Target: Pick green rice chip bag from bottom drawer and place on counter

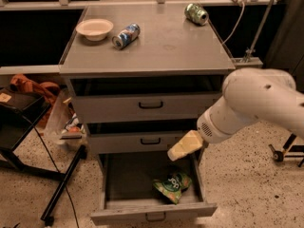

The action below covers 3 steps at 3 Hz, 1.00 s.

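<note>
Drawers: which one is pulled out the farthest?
The bottom drawer, with the green rice chip bag lying inside; the top drawer and middle drawer stick out only slightly. The claw hangs above the bottom drawer's right rear.
</note>
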Available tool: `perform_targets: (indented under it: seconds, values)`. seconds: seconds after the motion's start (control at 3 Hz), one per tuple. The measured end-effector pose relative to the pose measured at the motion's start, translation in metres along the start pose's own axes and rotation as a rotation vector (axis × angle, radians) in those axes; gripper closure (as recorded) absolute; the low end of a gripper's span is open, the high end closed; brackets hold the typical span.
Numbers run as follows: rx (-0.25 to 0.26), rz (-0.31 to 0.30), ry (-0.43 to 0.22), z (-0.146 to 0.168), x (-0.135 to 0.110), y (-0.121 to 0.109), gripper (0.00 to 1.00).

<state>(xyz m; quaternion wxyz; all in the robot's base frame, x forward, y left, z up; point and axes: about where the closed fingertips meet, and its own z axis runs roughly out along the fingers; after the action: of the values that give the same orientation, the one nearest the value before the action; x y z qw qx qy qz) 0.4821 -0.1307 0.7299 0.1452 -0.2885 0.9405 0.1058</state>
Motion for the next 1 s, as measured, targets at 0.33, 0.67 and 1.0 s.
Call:
perform_targets:
  seconds: [0.33,0.67,1.0]
  values:
    - [-0.022,0.179,-0.042,0.052,0.021,0.003,0.0]
    - [-0.035,0.295,-0.118,0.091,0.027,-0.002,0.0]
    - [-0.057,0.335,-0.225,0.126,0.003,-0.02,0.0]
